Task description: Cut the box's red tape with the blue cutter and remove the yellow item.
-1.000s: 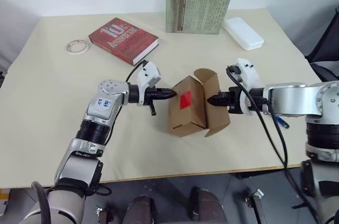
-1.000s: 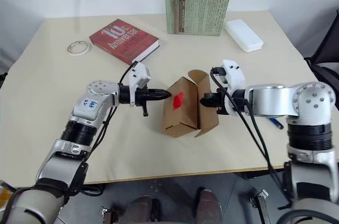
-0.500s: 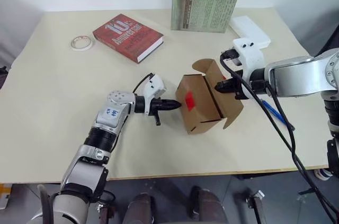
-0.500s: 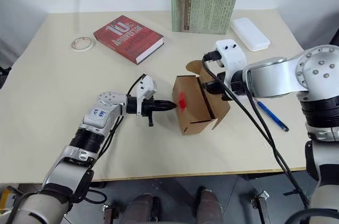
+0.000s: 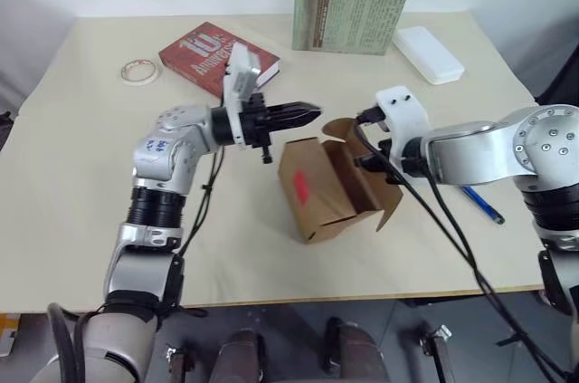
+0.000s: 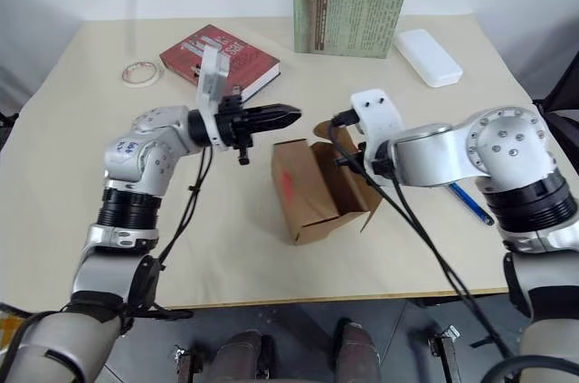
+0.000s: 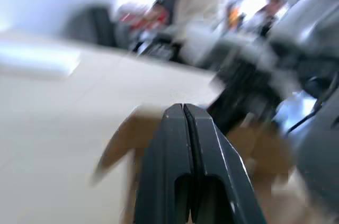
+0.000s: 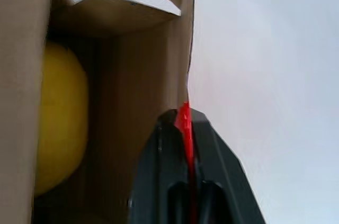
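Both grippers closed: right gripper (image 8: 186, 123) pinches the box (image 5: 317, 188) flap edge; yellow item (image 8: 58, 118) sits inside, just beside those jaws; left gripper (image 5: 303, 113) empty, above the box.

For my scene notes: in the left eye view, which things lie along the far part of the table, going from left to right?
White tape roll → red book → upright green book → flat white case.

Brown box (image 5: 317, 188), red tape (image 5: 299, 187); yellow item (image 8: 58, 118) inside; blue cutter (image 5: 480, 205); red book (image 5: 210, 55).
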You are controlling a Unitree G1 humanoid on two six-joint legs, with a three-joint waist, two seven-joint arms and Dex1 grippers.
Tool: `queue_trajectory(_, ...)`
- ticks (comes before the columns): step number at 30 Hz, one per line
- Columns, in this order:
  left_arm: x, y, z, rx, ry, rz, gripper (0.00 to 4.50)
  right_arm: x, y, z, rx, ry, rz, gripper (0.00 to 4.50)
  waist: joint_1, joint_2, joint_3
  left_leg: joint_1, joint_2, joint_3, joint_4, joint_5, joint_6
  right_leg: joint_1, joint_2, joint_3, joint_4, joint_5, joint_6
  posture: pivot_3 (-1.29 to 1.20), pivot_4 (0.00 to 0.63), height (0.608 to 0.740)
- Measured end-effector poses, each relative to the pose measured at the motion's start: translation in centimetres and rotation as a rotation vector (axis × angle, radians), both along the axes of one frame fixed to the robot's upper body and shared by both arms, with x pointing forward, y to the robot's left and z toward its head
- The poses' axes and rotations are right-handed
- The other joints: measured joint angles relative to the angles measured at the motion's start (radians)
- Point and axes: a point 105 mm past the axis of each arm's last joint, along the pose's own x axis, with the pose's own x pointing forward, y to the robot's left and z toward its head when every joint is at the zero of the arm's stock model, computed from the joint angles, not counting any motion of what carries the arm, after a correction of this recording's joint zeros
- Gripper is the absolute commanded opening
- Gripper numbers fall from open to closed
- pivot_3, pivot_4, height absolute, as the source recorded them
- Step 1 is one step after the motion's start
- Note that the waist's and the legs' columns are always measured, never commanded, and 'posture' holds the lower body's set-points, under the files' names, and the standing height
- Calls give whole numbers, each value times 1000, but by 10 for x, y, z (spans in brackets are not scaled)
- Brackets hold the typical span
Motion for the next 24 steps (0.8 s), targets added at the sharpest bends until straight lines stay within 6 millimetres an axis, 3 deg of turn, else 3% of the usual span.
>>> queue_trajectory(2, -8, -6, 2, 14, -12, -42, 0, 1, -3, 0, -7, 0, -13, 32, 4, 0, 0, 0, 0, 0, 0, 0, 0, 0, 0, 0, 0, 0, 0, 0, 150, 740)
queue_trajectory(5, -14, -14, -12, 75, 3, -90, 0, 1, -4, 0, -9, 1, -15, 32, 3, 0, 0, 0, 0, 0, 0, 0, 0, 0, 0, 0, 0, 0, 0, 0, 150, 740)
queue_trajectory(7, -13, -12, -33, 174, 3, -79, 0, 1, -5, 0, -10, 2, -15, 32, 3, 0, 0, 1, 0, 0, -1, 0, 0, 0, 0, 0, 0, 0, 0, 0, 150, 740)
queue_trajectory(10, -3, 8, -75, 334, 41, -13, 0, 2, -20, 2, -38, 3, -54, 32, -1, 0, 0, 1, 0, 1, -1, 0, 0, -1, 1, 1, 0, 0, 0, 0, 150, 740)
queue_trajectory(15, 0, 27, -76, 428, -42, 3, 0, 4, -30, 1, -39, 21, -88, 32, 7, 0, 0, 2, 1, 1, 1, 0, 0, 2, 1, 1, 0, 0, 0, 0, 150, 740)
queue_trajectory(24, 3, 23, -78, 478, -145, -22, 0, 9, -21, 9, -38, -9, -91, 32, 5, 0, 0, 4, 1, 1, 3, 0, 0, 3, 1, 2, 1, 1, -1, 0, 150, 740)
